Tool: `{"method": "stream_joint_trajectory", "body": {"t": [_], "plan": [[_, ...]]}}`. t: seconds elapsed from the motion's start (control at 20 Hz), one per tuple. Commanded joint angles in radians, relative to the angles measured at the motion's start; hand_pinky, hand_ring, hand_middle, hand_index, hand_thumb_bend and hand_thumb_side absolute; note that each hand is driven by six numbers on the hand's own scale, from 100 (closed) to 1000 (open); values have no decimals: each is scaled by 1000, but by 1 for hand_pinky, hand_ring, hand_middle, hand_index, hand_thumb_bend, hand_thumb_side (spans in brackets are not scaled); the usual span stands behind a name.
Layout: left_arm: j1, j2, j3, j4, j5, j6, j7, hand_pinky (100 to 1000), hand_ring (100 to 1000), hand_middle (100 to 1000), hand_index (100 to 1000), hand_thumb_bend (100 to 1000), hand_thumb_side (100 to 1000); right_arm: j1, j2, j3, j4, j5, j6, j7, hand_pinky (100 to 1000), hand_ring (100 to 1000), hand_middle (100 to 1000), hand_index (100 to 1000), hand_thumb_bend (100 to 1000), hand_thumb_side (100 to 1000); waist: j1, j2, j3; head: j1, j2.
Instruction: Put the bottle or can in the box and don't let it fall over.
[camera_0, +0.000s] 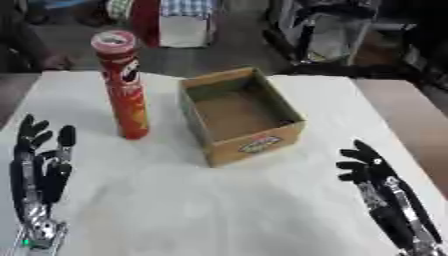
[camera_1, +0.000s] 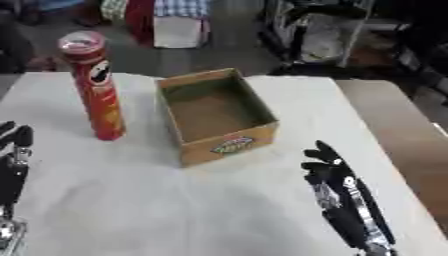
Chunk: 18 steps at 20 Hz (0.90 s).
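Can (camera_0: 124, 85) upright beside box (camera_0: 240, 116), fwd of left robot hand (camera_0: 40, 165)

Stereo pair, head-mounted: both views are being taken from above the near edge of the desk (camera_0: 219, 210), facing forward and downward at close range. Nearly the whole scene is being shared: can (camera_0: 122, 85), box (camera_0: 241, 115), both hands. In the right eye view everything is being shown shifted leftward, the left hand (camera_0: 39, 170) partly cropped.
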Motion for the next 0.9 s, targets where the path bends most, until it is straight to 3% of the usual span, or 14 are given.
{"method": "stream_joint_trajectory", "body": {"t": [0.05,0.5,0.75,0.9], "plan": [[-7,6,2,-15,2,1,-5,639,821,809,1000,716,884,-7,-5,-1,-12,-7,-1,3,701,779,827,979,100,813,3,-14,-1,0,-9],[-8,8,2,-13,-7,2,-35,634,815,798,1000,701,872,-7,-5,-1,-12,-7,-1,3,701,779,827,979,100,815,3,-14,-2,-6,-12],[-25,32,10,15,-26,29,-78,628,801,786,1000,641,750,-5,-5,1,-9,-5,-1,4,701,779,826,979,100,818,4,-15,-6,-4,-10],[-64,63,15,56,-5,51,-92,626,797,784,1000,630,730,-4,-5,2,-9,-6,0,5,701,779,826,979,100,820,4,-14,-10,-3,-7]]}}
